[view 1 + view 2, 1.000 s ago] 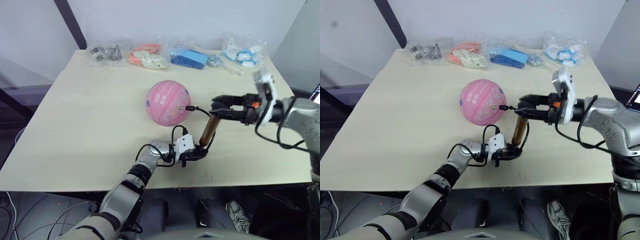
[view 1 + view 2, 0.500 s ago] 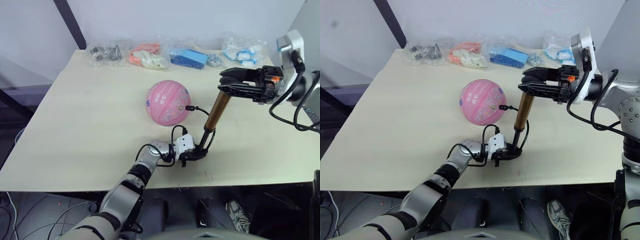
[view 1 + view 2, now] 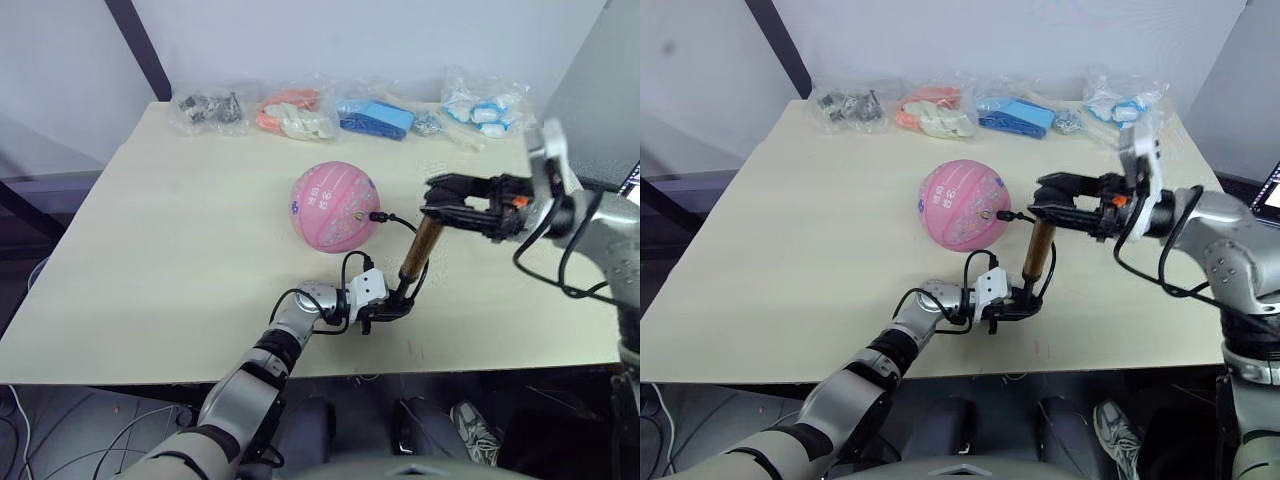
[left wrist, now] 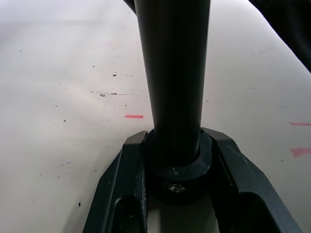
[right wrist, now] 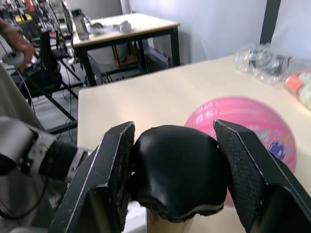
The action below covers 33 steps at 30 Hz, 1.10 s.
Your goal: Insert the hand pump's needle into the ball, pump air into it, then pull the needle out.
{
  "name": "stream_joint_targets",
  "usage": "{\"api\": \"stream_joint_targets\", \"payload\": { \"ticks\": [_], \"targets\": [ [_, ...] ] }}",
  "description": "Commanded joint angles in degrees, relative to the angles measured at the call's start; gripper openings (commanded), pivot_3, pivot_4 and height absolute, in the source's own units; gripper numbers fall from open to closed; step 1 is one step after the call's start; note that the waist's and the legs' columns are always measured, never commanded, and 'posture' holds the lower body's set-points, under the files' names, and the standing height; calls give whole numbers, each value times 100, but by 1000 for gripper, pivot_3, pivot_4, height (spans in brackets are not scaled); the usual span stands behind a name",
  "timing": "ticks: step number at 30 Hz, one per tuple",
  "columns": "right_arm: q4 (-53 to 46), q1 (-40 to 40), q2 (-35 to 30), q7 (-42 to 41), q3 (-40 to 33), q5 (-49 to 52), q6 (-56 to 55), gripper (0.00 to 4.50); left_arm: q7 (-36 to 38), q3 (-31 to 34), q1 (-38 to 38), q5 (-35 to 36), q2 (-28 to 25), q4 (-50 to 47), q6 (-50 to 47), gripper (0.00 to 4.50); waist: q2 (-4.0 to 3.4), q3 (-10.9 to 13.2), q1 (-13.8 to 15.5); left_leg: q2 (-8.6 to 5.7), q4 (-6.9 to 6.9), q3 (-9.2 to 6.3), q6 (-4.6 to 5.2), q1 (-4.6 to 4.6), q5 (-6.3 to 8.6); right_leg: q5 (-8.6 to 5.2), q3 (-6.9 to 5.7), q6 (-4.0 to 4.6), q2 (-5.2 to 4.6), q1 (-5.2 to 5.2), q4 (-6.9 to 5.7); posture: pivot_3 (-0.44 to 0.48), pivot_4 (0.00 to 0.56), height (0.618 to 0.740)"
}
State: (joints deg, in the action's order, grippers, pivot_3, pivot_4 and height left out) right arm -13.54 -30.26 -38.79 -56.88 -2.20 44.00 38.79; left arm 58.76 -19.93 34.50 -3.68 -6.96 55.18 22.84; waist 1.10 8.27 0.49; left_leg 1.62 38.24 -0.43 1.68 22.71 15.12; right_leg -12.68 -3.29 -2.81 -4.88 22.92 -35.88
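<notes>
Gold-bronze hand pump [image 3: 420, 250] stands upright, both grippers' fingers clamped on its black ends beside the pink ball [image 3: 336, 205].

Both eye cams look down over the table [image 3: 180, 230], same scene. Wrist cams sit super close: left at pump [image 4: 175, 73] base, right behind handle, facing ball [image 5: 243, 121].

You're in a lab or workshop: a plain pale bench [image 3: 180, 230] against a bare white wall, bagged parts [image 3: 210, 108] along its far edge, and metal-framed worktables [image 5: 121, 36] with gear behind.
</notes>
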Motion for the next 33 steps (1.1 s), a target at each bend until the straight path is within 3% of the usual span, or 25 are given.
{"api": "stream_joint_targets", "payload": {
  "ticks": [1,11,18,23,33],
  "targets": [
    [143,387,142,27,602,-563,-136,2092,12,-174,-324,-392,-287,552,-305,1122,7,-8,-6,1,0,0,0,0,0,0,0,0,1,0,0,0,150,740],
    [713,930,577,-56,1206,-1383,-760,2092,4,-180,-331,-378,-299,525,-321,1122,13,-40,-53,9,-1,0,0,-6,0,0,0,2,9,0,-1,0,150,740],
    [678,1075,722,-69,1166,-1372,-734,2092,-9,-173,-352,-367,-280,502,-335,1122,10,-66,-70,10,-1,-1,0,-11,0,-1,0,2,9,-2,-1,0,150,740],
    [351,981,542,-246,750,-1053,-715,2092,-3,-171,-386,-362,-298,487,-336,1122,8,-66,-69,10,-2,-1,-1,-11,0,-1,0,3,8,-2,0,0,150,740],
    [78,-402,105,-41,-510,416,571,2092,-3,-143,-365,-353,-354,542,-327,1122,-21,-11,-66,2,-2,0,0,11,0,12,-1,24,0,8,1,0,150,740]
  ]
}}
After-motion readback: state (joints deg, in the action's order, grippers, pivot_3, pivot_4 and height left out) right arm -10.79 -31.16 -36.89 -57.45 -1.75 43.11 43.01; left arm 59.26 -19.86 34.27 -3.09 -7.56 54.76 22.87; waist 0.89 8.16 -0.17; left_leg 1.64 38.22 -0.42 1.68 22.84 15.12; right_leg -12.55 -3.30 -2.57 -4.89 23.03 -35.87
